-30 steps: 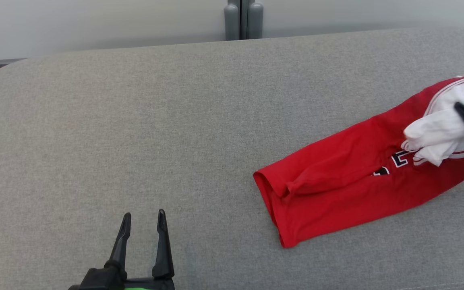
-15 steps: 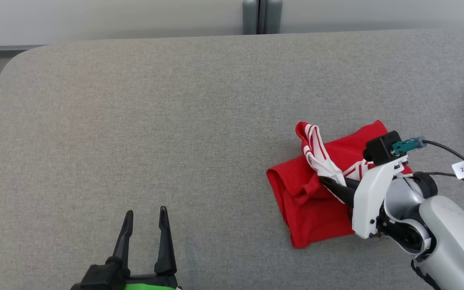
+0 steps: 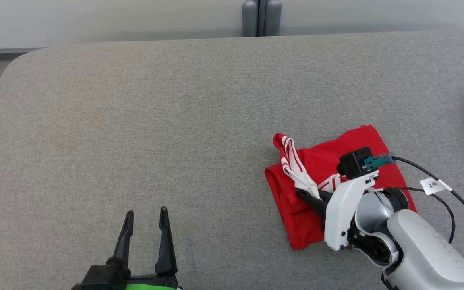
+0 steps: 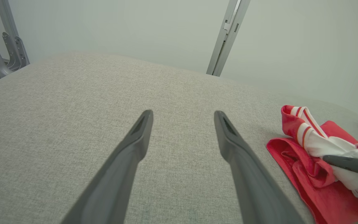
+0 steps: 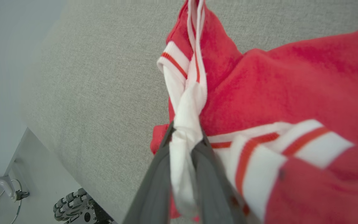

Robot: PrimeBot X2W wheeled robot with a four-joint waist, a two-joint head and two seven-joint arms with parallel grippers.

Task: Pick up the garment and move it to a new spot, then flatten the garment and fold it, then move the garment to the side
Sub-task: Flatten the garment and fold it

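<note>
The right gripper [image 5: 185,138] pinches only the white trim of the red garment [image 3: 353,145], bunched near-right on the grey cushion [image 3: 135,121], so the fabric may slip free or drag crooked; the left gripper [image 3: 145,215] hangs open, near left.

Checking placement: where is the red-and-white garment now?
The red-and-white garment lies on the grey fabric surface, right of centre in the head view, pinched by the right gripper.

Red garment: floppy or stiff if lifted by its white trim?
Likely floppy: the red garment lies in soft folds. The right gripper pinches only its white trim, so the rest would probably sag and drag.
</note>
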